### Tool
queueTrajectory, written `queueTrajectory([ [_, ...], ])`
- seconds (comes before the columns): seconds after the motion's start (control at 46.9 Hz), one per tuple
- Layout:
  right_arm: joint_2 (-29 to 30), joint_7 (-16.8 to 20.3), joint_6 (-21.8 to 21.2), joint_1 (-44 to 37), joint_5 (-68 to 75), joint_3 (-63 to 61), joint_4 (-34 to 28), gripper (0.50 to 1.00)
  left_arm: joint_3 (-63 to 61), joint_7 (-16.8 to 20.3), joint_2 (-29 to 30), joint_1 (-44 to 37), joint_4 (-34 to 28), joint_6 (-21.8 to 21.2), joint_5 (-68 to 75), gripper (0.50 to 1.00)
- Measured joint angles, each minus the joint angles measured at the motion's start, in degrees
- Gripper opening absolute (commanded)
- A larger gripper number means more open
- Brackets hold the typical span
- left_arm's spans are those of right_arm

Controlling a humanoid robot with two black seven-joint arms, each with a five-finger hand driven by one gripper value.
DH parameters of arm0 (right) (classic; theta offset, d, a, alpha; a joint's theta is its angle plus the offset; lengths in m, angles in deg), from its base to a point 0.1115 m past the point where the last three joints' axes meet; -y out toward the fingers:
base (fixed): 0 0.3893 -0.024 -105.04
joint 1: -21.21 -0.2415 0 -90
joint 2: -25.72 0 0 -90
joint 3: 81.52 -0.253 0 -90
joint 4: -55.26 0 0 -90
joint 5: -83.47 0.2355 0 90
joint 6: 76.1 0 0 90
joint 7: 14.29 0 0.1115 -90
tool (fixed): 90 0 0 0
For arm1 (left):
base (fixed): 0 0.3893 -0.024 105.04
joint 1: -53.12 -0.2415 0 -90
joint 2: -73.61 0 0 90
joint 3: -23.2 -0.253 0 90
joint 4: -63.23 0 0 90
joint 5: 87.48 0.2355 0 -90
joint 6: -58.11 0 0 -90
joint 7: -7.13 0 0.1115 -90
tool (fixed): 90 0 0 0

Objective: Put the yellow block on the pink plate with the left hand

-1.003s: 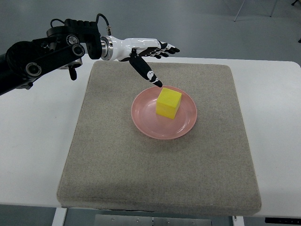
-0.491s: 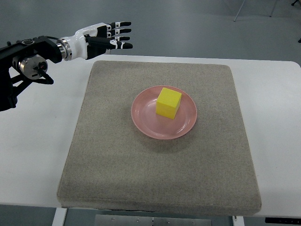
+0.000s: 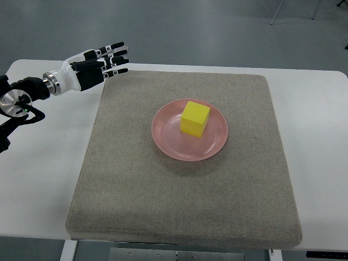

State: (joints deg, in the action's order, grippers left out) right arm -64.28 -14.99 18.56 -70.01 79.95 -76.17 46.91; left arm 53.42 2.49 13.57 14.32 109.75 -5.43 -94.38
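A white table (image 3: 38, 179) holds a big grey mat (image 3: 179, 201), and grey floor shows past the far edge at 12 o'clock. In the middle of the mat sits the pink plate (image 3: 166, 138), and the yellow block (image 3: 195, 118) rests flat on it, a bit toward the plate's far side.

My left hand (image 3: 95, 68) is up at 10 o'clock, over the mat's far left corner. My fingers (image 3: 115, 53) are straight and spread apart, and they hold nothing (the block is well apart from them now). A moment ago my hand was farther back and higher up, and before that one finger pointed down close to the plate's rim. The block and plate have not moved.

The mat is bare all around the plate, with lots of room at 6 o'clock and 3 o'clock.
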Motion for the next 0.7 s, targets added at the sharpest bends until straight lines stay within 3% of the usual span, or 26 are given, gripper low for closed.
queueTrajectory([
  [0.704,0.0,0.0,-0.1,0.0,0.0,0.0,-0.7,0.924,1.9,-0.4,0.5,-1.9,-0.5,0.1,-3.7,0.994],
])
